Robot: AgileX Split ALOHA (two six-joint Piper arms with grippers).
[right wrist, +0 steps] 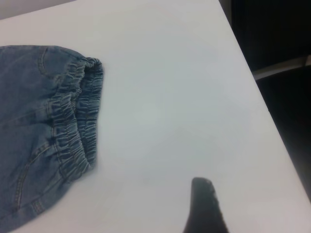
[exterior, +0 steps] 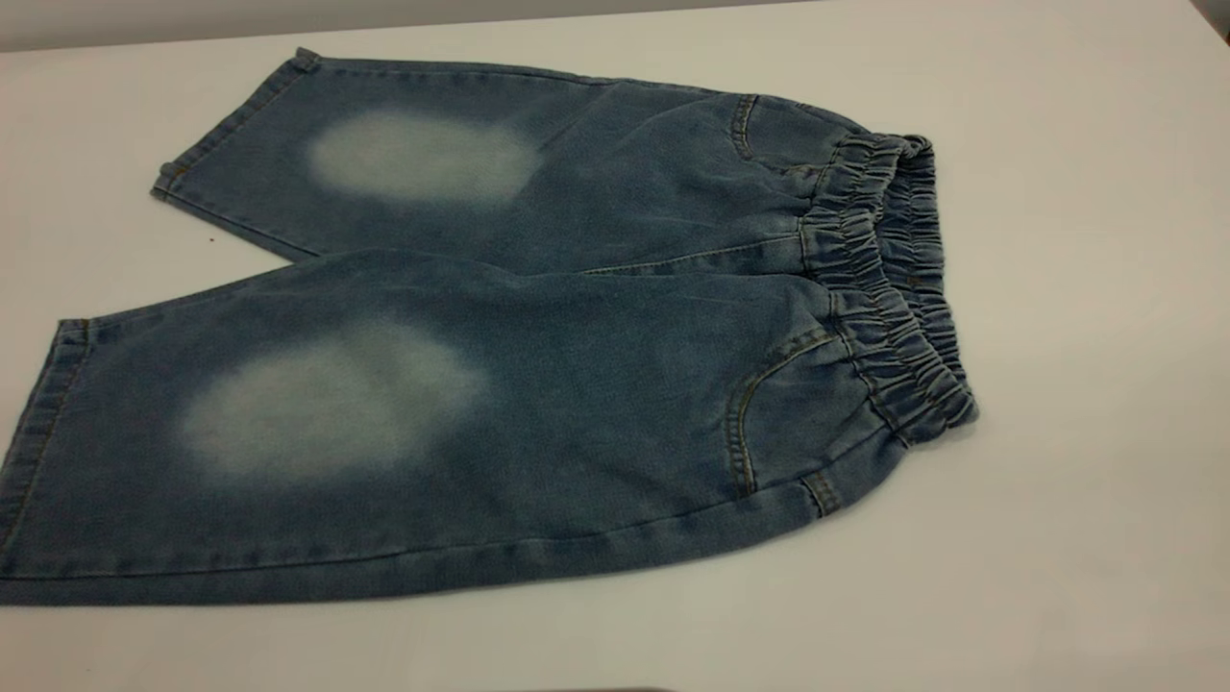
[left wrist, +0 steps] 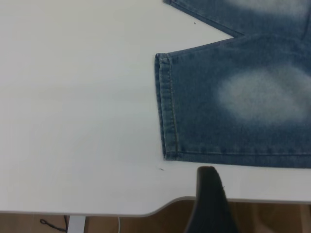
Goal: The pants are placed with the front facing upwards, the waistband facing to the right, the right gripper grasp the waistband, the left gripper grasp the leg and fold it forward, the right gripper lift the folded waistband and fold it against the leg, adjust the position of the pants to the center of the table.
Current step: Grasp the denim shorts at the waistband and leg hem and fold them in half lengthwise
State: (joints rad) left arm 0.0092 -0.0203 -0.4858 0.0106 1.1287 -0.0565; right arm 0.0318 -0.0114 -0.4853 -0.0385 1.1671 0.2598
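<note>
The pants (exterior: pixel 538 365) lie flat and front up on the white table (exterior: pixel 1057 529). Both legs point left and the ruched waistband (exterior: pixel 889 288) is at the right. In the left wrist view, a black part of the left gripper (left wrist: pixel 210 199) hangs over the table's front edge, a short way from the near leg's hem (left wrist: pixel 167 107) and not touching the cloth. A black part of the right gripper (right wrist: pixel 204 206) hovers over bare table, well apart from the waistband (right wrist: pixel 77 121). Neither gripper holds anything. Neither shows in the exterior view.
The table's rounded front edge (left wrist: pixel 121 212) runs close by the left gripper, with brown floor beyond it. The table's right edge (right wrist: pixel 262 97) drops to a dark area. Bare white tabletop surrounds the pants on the right and front.
</note>
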